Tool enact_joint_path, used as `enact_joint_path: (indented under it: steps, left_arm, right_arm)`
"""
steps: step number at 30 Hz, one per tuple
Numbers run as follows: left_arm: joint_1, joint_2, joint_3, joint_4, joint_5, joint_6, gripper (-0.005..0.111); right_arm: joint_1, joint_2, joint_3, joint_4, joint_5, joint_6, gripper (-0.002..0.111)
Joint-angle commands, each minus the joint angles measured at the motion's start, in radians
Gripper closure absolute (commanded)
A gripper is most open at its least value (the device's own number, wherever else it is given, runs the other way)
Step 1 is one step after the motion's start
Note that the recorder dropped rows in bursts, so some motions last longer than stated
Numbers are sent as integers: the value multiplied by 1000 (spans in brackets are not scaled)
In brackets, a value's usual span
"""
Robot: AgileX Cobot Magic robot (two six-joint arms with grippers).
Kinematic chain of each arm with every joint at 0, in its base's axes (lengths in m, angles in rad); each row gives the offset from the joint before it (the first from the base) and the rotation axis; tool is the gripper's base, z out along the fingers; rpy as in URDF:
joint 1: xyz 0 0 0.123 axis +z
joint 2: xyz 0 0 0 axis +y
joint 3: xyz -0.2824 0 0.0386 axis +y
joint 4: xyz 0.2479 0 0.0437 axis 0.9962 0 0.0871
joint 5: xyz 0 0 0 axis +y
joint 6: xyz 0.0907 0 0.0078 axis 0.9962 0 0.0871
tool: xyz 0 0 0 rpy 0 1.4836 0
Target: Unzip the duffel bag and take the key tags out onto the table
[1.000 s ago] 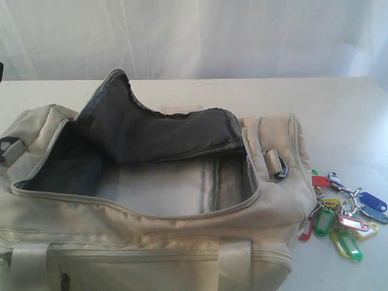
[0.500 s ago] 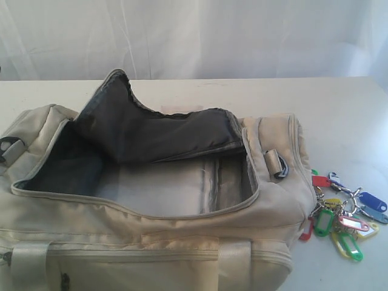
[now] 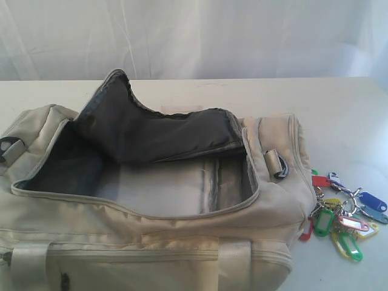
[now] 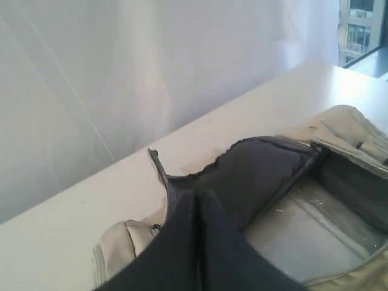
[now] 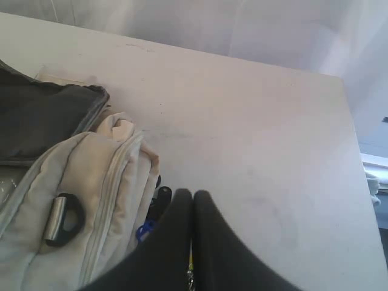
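the black left gripper (image 4: 197,195) is hanging with its two fingers pressing together above a large cream fabric duffel bag (image 4: 354,124), whose dark grey-lined zip flap (image 4: 260,173) is standing open. the bag is lying on a wide white table (image 4: 85,203), a white curtain (image 4: 121,73) hanging behind.

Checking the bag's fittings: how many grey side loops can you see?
2. One loop sits on the bag's end beside the key tags; the other loop is on the opposite end. The far side is hidden.

I'd call it a staged lab room: white curtain (image 3: 194,36) behind the white table (image 3: 339,103), window (image 4: 362,27) past its corner showing office blocks.
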Motion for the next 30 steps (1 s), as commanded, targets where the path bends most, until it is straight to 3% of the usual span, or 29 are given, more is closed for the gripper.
enact_joint_path:
  steps: [1,6,10,21,23,26,28,30]
  left_arm:
    - [2,-183,184,-5,-124,-5,107]
    - [2,-393,430,-11,-270,-12,107]
    - [2,-453,562,-20,-288,-12,107]
    - [2,-453,623,-53,-295,-22,107]
    - [2,-453,657,135,-308,-180,107]
    - [2,-453,715,572,-301,-686,107]
    - [2,-453,756,660,-311,-799,107]
    - [2,-453,790,644,-310,-771,107]
  right_arm:
    - [-3,-6,5,1,-12,5,108]
    - [-3,-6,5,1,-14,5,108]
    - [-3,-6,5,1,-14,5,108]
    - [-3,-6,5,1,-12,5,108]
    - [-3,-6,5,1,-12,5,108]
    - [-3,-6,5,1,-12,5,108]
    - [-3,-6,5,1,-12,5,108]
    - [-3,-6,5,1,-14,5,108]
